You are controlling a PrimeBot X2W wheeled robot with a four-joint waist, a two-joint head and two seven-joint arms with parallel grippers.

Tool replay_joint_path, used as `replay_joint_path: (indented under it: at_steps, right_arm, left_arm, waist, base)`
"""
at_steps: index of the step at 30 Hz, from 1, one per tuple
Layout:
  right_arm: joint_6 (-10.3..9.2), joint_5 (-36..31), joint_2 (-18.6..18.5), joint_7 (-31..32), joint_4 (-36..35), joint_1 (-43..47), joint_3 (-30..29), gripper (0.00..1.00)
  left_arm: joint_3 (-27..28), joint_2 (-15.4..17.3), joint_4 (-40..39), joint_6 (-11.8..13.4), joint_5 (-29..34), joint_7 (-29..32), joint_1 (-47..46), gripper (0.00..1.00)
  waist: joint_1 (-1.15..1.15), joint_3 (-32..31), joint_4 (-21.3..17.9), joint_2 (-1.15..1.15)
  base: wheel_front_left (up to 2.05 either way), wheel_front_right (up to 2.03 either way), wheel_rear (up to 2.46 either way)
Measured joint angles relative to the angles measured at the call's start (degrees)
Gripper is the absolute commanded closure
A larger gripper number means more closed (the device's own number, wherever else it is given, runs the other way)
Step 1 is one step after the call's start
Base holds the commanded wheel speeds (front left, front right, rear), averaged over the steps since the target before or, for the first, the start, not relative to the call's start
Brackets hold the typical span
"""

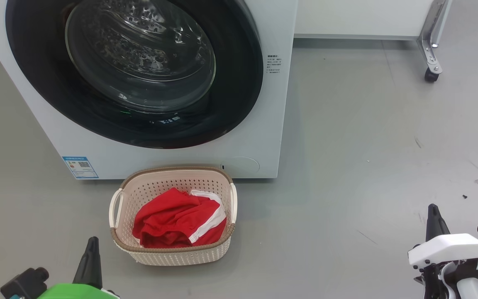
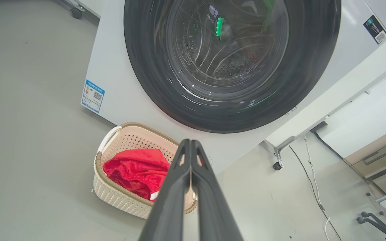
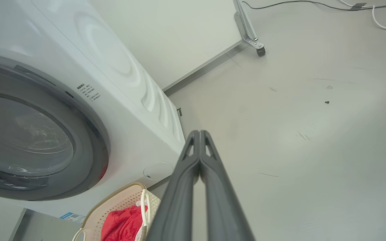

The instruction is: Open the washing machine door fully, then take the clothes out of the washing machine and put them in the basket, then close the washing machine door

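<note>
Door: washing machine door (image 1: pixel 135 70) lies flush in the front of the washing machine (image 1: pixel 270 124) and looks shut. Drum behind the glass seems bare of fabric, as far as reflections allow.
Clothes: red clothes (image 1: pixel 172 224) w/ white trim, a crumpled heap inside the basket (image 1: pixel 172 169).
Basket place: on the floor, near side of the machine, just before its lower front, between blue label (image 1: pixel 80 167) at left and round cover (image 1: pixel 242 165) at right. Touching or not, cannot tell.
L arm: left gripper (image 1: pixel 93 243), jaws clenched on nothing, near-left of basket, apart from it.
R arm: right gripper (image 1: pixel 433 211), jaws clenched, empty, well apart at near right.
Stage: by my judgement all three parts look done.
Handling, clothes: soft, light, limp; would slip from a shallow pinch. Best hold is the raised fold on top of the heap.
Handling, door: stiff, glossy, glass bowl slippery. Hold at rim, not glass; handle place I cannot tell.
Handling, basket: light, stiff plastic, may slide if pushed. Hold by the side handles.
Views: head view gives both grippers and the whole basket. Left wrist view adds cables (image 2: pixel 315 194) on the floor at right. Right wrist view adds the machine's side wall (image 3: pixel 122 63) w/ pressed rings.
</note>
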Motion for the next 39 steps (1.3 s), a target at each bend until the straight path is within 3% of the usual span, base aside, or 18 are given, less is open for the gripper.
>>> replay_joint_path:
  at_steps: [39]
  right_arm:
    - [2.57,23.12,1.04,6.05,-1.18,-0.81,-3.58,1.0]
  left_arm:
    - [4.1,-0.3,0.62,-0.04,-19.96,6.53,-3.3,1.0]
  waist:
    - [0.0,0.19,-0.59,0.0]
  base:
    - [0.0,0.0,0.0]
